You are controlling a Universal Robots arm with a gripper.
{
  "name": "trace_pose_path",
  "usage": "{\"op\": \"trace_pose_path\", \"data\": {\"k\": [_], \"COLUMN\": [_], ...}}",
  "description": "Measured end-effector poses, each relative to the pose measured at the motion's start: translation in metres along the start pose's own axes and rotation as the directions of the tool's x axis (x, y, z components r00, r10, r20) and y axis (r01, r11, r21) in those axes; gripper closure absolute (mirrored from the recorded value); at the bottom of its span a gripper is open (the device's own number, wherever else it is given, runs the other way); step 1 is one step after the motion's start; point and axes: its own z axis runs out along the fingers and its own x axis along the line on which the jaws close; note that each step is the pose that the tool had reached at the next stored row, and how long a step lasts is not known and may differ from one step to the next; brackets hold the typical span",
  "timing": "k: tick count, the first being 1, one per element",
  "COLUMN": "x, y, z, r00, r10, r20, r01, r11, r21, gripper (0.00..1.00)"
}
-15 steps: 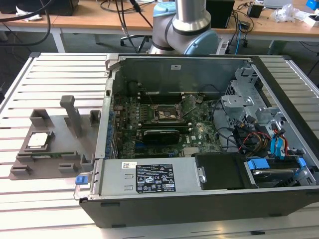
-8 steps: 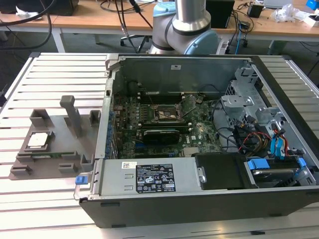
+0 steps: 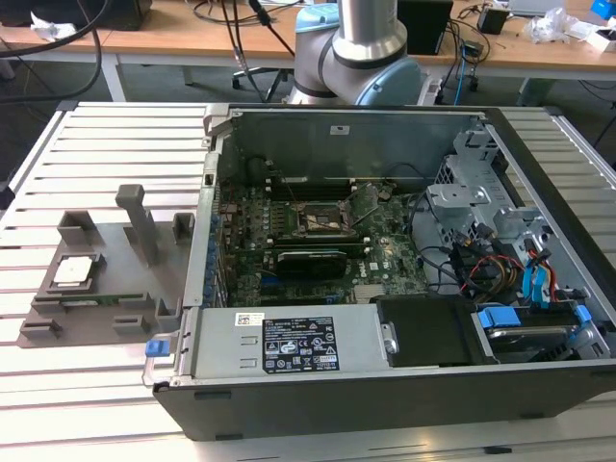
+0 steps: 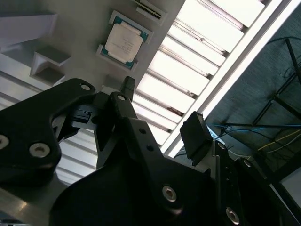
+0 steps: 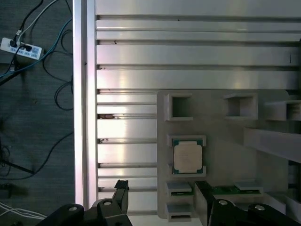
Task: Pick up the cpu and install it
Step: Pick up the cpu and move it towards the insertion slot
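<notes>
The cpu (image 3: 75, 270) is a small square chip with a silvery-white top. It lies flat in a recess of a grey holder block (image 3: 144, 289) on the slatted table, at the exterior view's left, outside the computer case. Both wrist views look down on the cpu (image 4: 123, 40) (image 5: 188, 157) from above. My gripper (image 4: 162, 113) (image 5: 162, 188) hangs beside the holder with its black fingers (image 5: 121, 187) spread apart, open and holding nothing, clear of the chip. Inside the case, the black socket frame (image 3: 322, 219) sits on the motherboard.
The open computer case (image 3: 385, 385) fills the middle and right of the table, with a labelled power supply (image 3: 289, 342) along its front and drive bays with cables (image 3: 520, 260) at the exterior view's right. An upright grey post (image 3: 140, 221) rises from the holder. The arm's base (image 3: 356, 48) stands behind the case.
</notes>
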Motion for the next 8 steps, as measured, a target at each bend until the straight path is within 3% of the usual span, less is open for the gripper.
{"op": "trace_pose_path", "data": {"k": [8], "x": [0.0001], "y": [0.0001], "z": [0.0058], "r00": [1.0000], "r10": [0.000], "r20": [0.0000], "r01": [0.000], "r11": [1.0000], "r21": [0.0000], "gripper": [0.34]}}
